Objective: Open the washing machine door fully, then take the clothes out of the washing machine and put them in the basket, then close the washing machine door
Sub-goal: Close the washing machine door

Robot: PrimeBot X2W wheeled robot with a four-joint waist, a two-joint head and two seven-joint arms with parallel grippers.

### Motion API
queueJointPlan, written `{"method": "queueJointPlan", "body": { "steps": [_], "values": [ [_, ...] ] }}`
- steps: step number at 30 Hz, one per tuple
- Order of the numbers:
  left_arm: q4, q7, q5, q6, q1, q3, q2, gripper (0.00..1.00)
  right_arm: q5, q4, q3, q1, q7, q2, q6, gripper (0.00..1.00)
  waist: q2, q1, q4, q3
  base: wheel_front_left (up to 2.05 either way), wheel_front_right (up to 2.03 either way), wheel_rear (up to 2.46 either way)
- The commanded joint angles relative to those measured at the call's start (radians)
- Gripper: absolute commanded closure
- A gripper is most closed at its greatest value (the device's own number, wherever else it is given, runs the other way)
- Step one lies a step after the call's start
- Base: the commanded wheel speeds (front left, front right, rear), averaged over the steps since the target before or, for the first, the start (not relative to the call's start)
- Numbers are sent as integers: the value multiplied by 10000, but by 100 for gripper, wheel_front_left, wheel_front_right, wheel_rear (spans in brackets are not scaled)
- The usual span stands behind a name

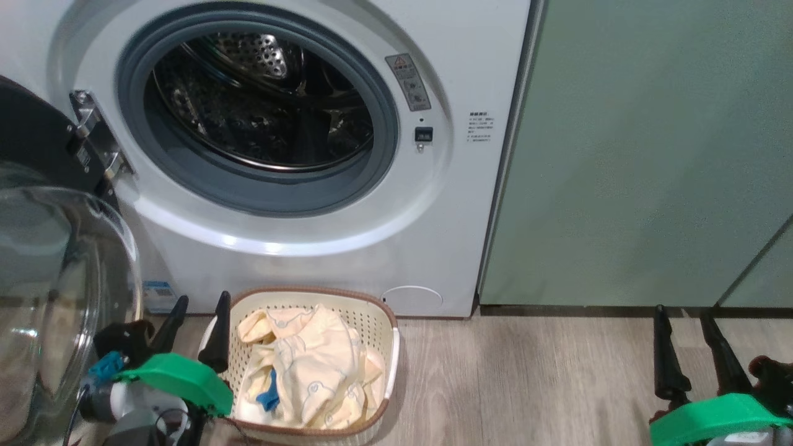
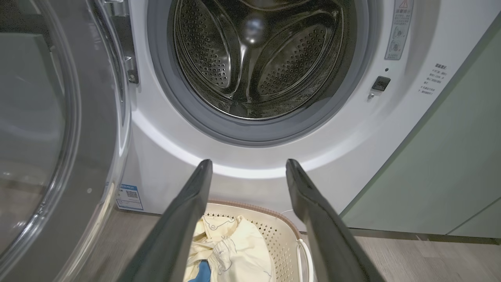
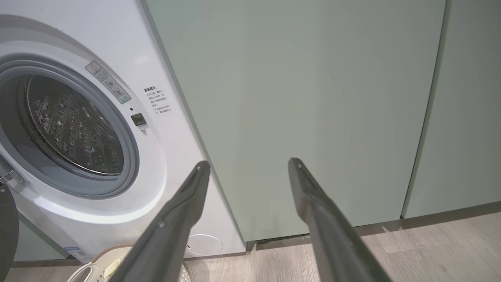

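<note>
Washing machine (image 1: 433, 217): drum (image 1: 260, 111) empty, door (image 1: 62, 266) swung wide at its left, glass edge close beside left fingers (image 1: 217, 341). Clothes (image 1: 310, 365) heaped in basket (image 1: 375, 319) just before machine front. Both finger pairs spread, empty. Right fingers (image 1: 666, 353) well right of machine, over open floor (image 1: 526, 371).

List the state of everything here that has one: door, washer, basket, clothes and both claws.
washing machine door: open, swung out to the left.
washing machine: no clothes seen in its drum.
basket: upright on the floor, holding the clothes.
clothes: piled in the basket.
left claw: open, empty.
right claw: open, empty.
</note>
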Motion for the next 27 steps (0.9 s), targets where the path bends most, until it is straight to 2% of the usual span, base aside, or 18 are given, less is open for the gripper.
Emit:
{"method": "queueJointPlan", "body": {
  "steps": [1,16,27],
  "values": [
    [-267,-91,43,-11,-263,309,313,0,-70,-282,212,-293,-94,-95,0,0,0,-4,-4,-2,-137,137,0],
    [-369,-91,-109,-11,-239,264,365,0,-47,-300,188,-268,-94,-101,0,0,0,-4,-30,56,-189,188,0],
    [-492,-91,-288,-11,-214,285,357,0,-36,-293,178,-256,-94,-128,0,0,0,-4,14,55,-65,65,0]
  ]
}}
